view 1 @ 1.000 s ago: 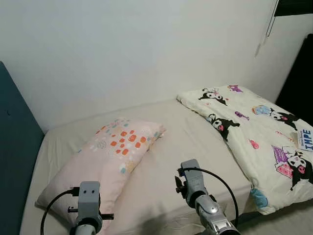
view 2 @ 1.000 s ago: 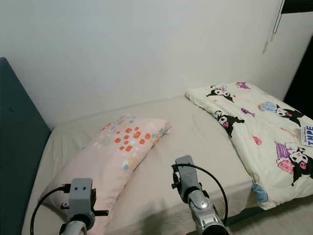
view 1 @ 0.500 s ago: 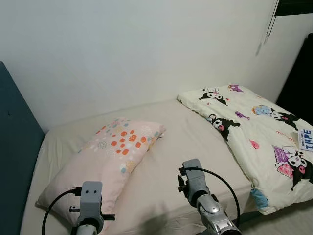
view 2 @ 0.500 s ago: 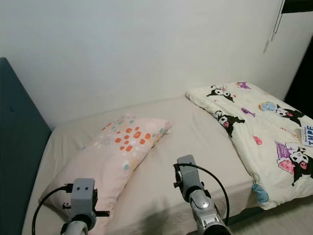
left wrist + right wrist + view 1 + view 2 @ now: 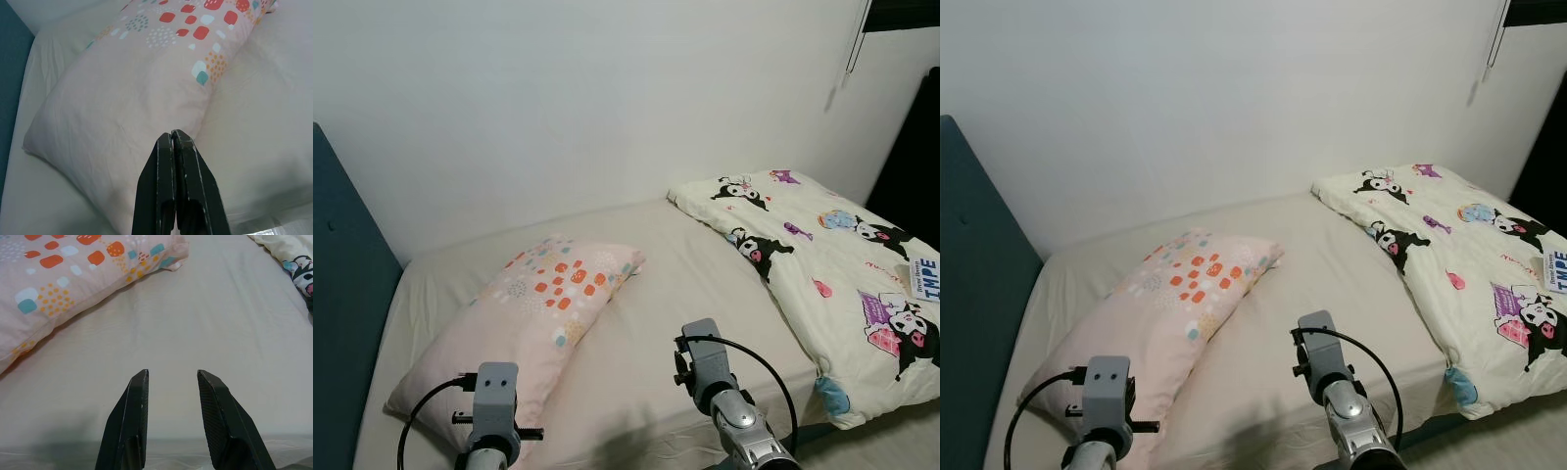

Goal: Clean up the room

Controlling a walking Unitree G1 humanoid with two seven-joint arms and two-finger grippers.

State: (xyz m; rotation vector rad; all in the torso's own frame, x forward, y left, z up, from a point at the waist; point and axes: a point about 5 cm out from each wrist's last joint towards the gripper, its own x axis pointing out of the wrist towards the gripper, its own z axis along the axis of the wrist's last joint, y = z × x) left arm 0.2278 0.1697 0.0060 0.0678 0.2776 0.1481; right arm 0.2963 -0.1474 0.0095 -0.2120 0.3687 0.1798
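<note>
A pink pillow (image 5: 524, 318) with orange and teal spots lies slantwise on the left half of the beige bed (image 5: 685, 264). A cream quilt (image 5: 832, 264) printed with black cartoon figures is bunched on the bed's right side. My left gripper (image 5: 172, 139) is shut with nothing in it, hovering over the pillow's near edge (image 5: 122, 127). My right gripper (image 5: 171, 377) is open over bare sheet (image 5: 205, 323) near the bed's front edge, with the pillow's corner (image 5: 161, 254) further ahead. Both wrists (image 5: 495, 401) (image 5: 703, 367) show low in the head views.
A dark teal headboard (image 5: 342, 294) stands along the bed's left side. A white wall (image 5: 587, 98) backs the bed. A dark opening (image 5: 915, 157) and a hanging cord (image 5: 852, 44) are at the far right. A paper tag (image 5: 922, 276) lies on the quilt.
The right wrist has drifted a little to the right in the head views. The left arm, pillow and quilt have stayed put.
</note>
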